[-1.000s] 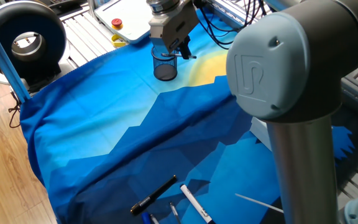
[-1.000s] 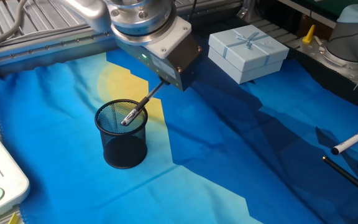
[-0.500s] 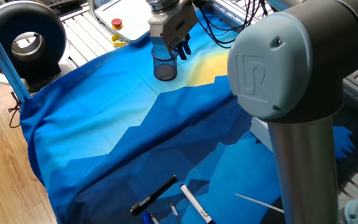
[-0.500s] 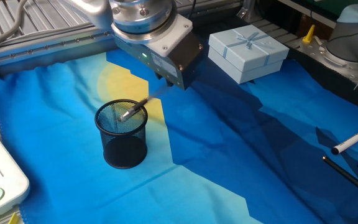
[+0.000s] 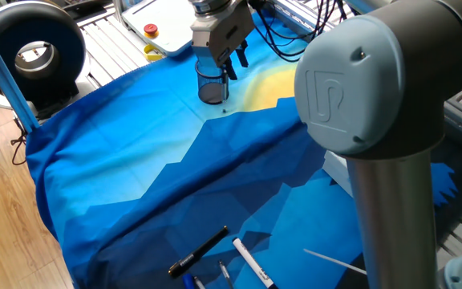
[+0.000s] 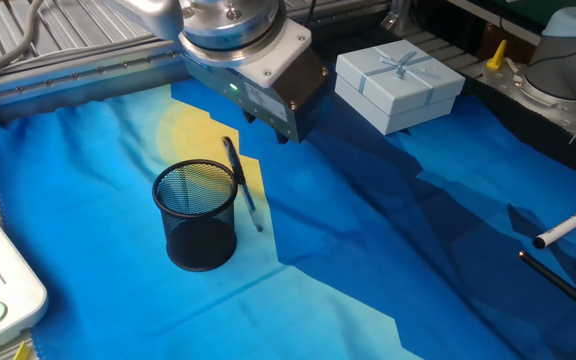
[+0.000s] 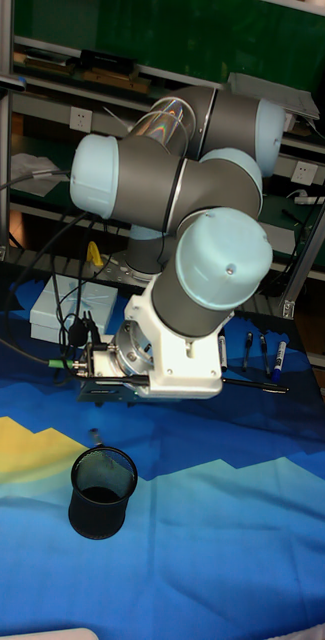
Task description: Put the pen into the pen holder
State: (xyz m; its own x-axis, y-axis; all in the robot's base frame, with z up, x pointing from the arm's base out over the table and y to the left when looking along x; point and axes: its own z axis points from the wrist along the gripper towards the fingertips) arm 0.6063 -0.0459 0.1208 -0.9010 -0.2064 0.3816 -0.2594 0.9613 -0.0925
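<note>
Other fixed view: the pen is seen outside the pen holder, free of the gripper.

The gripper (image 6: 268,125) is held above and just behind the pen holder (image 6: 197,216), its two dark fingers (image 5: 233,62) seen parted in one fixed view, with nothing between them. The pen (image 6: 240,184) is seen tilted against the outer side of the mesh cup, its upper end by the rim and its lower end down by the blue cloth (image 6: 388,260) that covers the surface; whether it is at rest cannot be told. A pale gift box (image 6: 399,86) is set well apart behind, and markers (image 5: 205,249) are laid near the far edge of the cloth.
</note>
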